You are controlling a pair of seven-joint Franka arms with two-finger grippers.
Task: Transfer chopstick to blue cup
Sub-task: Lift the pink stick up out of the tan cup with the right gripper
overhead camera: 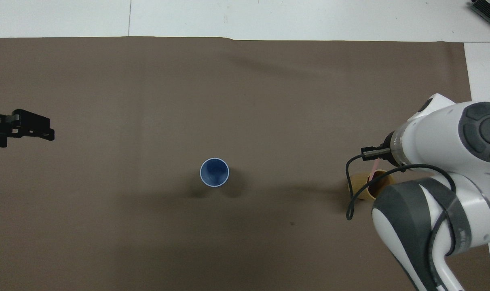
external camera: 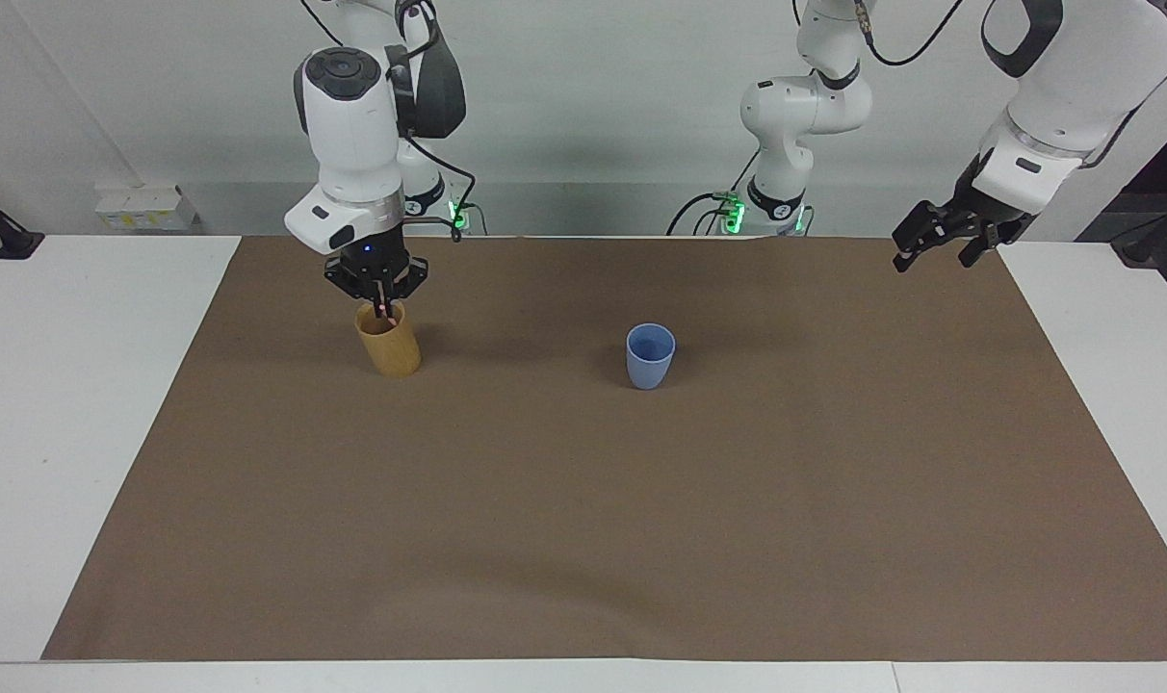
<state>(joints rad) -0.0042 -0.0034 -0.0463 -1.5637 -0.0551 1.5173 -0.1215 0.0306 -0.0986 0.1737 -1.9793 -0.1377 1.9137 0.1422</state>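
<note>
The blue cup (external camera: pixel 650 356) (overhead camera: pixel 214 172) stands upright near the middle of the brown mat. My right gripper (external camera: pixel 381 300) hangs just over the mouth of a tan cup (external camera: pixel 388 343) (overhead camera: pixel 366 189) toward the right arm's end. It is shut on the top of the pale-pink chopstick (external camera: pixel 384 311) (overhead camera: pixel 375 166), whose lower part is still inside the tan cup. In the overhead view the right arm covers this gripper. My left gripper (external camera: pixel 935 258) (overhead camera: pixel 50 133) waits open and holds nothing, in the air over the mat's side at the left arm's end.
The brown mat (external camera: pixel 583 520) covers most of the white table (external camera: pixel 73 404). A cable loops from the right wrist beside the tan cup (overhead camera: pixel 350 194). Only the two cups stand on the mat.
</note>
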